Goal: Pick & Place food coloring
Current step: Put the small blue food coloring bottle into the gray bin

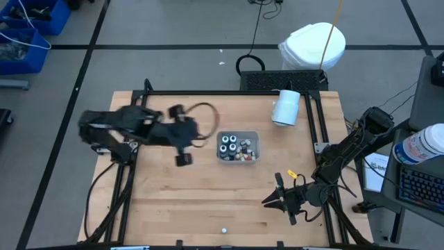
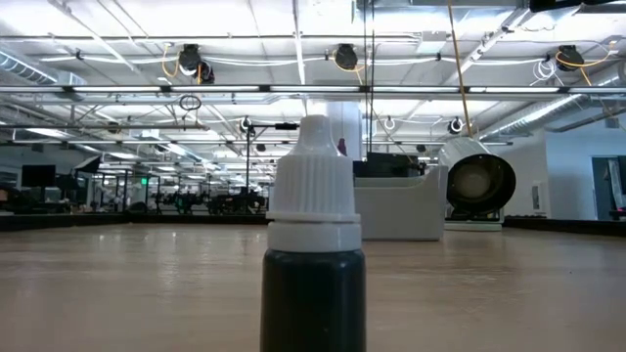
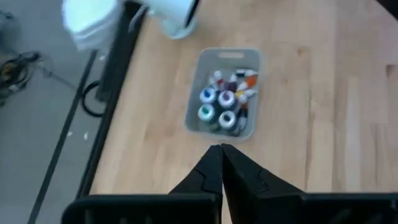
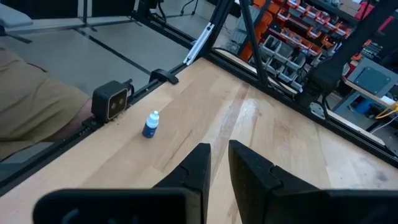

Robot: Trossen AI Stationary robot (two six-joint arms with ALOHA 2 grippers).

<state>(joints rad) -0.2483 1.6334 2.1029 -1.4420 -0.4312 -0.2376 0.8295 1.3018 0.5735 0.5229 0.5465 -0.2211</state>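
Note:
A grey tray (image 1: 238, 157) (image 3: 205, 68) holds several food coloring bottles (image 1: 229, 145) (image 3: 216, 106) with round tops, among smaller whitish pieces (image 3: 242, 84). One more food coloring bottle (image 1: 223, 229) (image 4: 151, 124) (image 2: 313, 264), dark with a white ribbed cap, stands upright alone near the table's near edge. My left gripper (image 1: 200, 139) (image 3: 221, 150) is shut and hovers just left of the tray. My right gripper (image 1: 266, 202) (image 4: 219, 152) is open by a narrow gap, well above the table, to the right of the lone bottle.
A large white cylinder (image 1: 286, 107) (image 3: 177, 12) lies on its side at the far right of the table. A small yellow piece (image 1: 291, 173) sits near the right arm. Black frame rails (image 1: 316, 118) run along the table's edges. A small camera block (image 4: 112, 99) sits by the near edge.

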